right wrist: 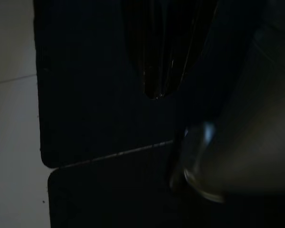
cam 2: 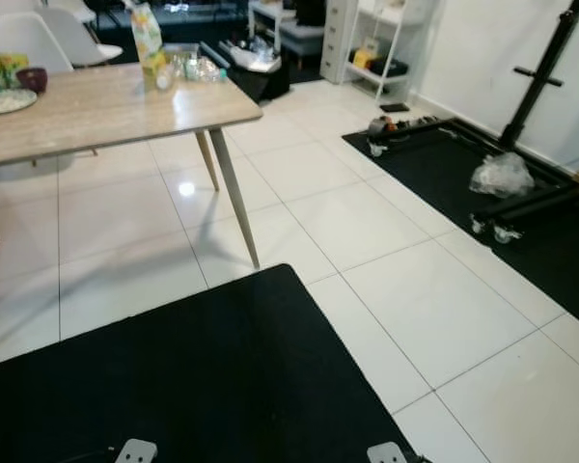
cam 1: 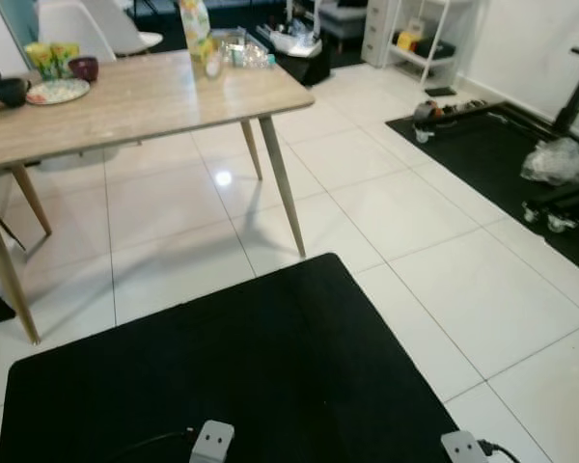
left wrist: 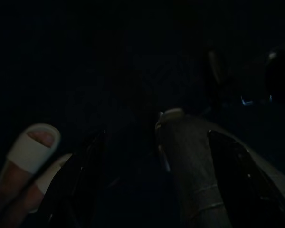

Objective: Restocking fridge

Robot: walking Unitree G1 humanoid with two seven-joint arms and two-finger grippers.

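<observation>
With both arms hanging idle, the left claw's fingers apart and the right claw's together, the robot is facing the table (cam 1: 135, 101), probably heading to collect the groceries (cam 1: 212, 48) at its far corner.

Both arms hang low and idle at the robot's sides. The left gripper (left wrist: 147, 180) points down in deep shade, its two black fingers (left wrist: 76, 185) dimly visible and standing apart. Of the right gripper, two glossy black fingers (right wrist: 161, 52) can be made out, closed together.
</observation>
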